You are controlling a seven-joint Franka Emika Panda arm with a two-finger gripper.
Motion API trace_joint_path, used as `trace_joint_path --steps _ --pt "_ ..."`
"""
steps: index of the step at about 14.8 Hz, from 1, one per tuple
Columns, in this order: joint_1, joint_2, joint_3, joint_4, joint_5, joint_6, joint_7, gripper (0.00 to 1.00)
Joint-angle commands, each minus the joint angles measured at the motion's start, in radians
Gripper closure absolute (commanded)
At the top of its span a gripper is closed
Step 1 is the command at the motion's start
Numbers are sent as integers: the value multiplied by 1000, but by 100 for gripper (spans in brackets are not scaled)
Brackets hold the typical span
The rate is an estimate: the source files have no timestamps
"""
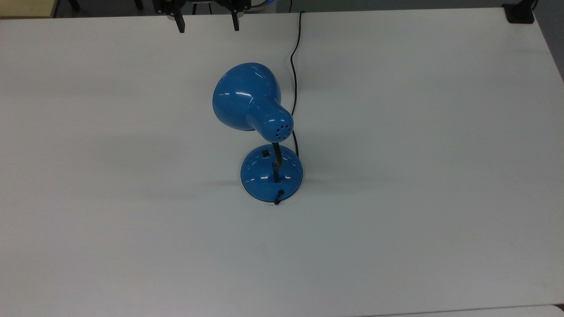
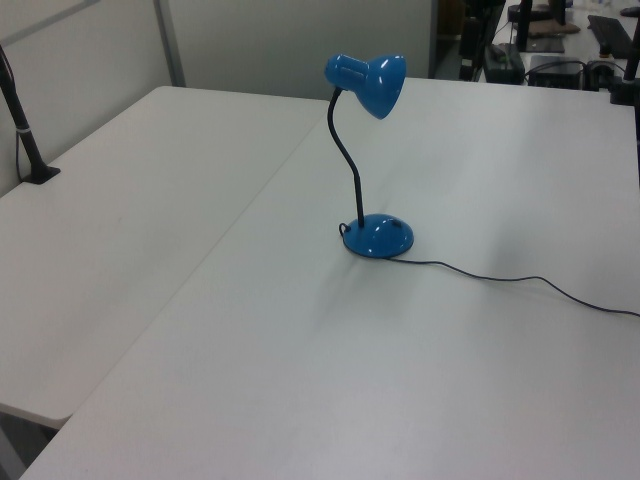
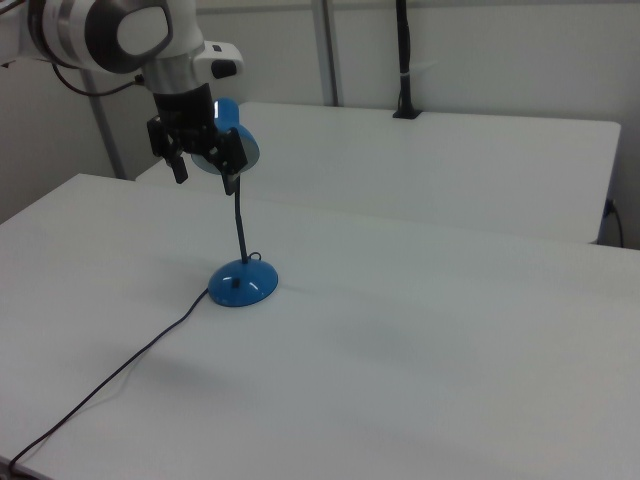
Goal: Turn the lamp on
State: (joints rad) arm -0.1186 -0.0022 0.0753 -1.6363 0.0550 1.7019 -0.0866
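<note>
The pincer (image 1: 207,24) is cut off at the top view's upper edge, so just its two black fingertips (image 1: 179,24) poke in, spread wide with nothing between them. In the right view it hangs in front of the lamp (image 3: 240,278), hiding part of the shade. Below and well apart from the pincer, the glossy blue lamp stands on the matte white table (image 1: 418,176): bell-shaped shade (image 1: 246,97) with vent holes, black gooseneck (image 2: 348,160), and round domed base (image 1: 271,174) bearing a small black switch (image 1: 265,153). Its thin black cord (image 1: 294,57) trails toward the pincer's edge of the table.
</note>
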Motion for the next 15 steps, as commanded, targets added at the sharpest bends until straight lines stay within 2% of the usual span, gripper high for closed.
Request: trace_joint_path --steps 1,11,12,15 --pt "14 2 3 3 -26 -4 27 0" --pt "13 1 3 -11 -26 -19 1 0" --pt "14 1 4 -20 -32 -19 -37 0" --pt "19 14 23 -74 -84 -13 -270 0"
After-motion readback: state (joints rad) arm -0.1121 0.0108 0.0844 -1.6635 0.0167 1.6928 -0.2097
